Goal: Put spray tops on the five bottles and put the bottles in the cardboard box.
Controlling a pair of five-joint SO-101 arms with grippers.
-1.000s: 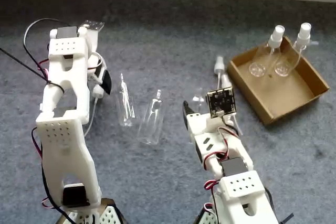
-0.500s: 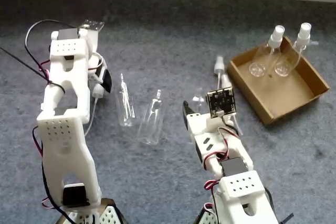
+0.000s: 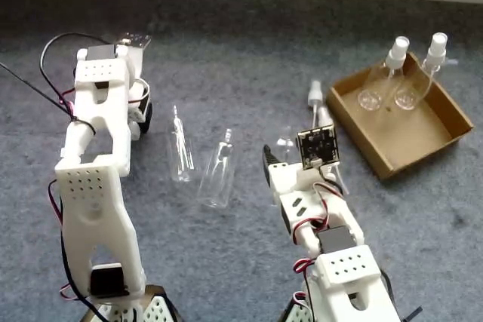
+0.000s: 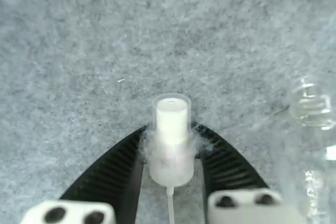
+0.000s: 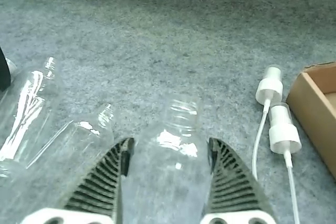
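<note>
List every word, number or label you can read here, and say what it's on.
None can be read. The clear bottles, the spray tops and the cardboard box carry no visible print; anything on the right arm's circuit board is too small to read.

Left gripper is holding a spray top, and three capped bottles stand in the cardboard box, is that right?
No. The cardboard box holds two capped bottles, not three, per the high view. The left gripper does hold a spray top.
</note>
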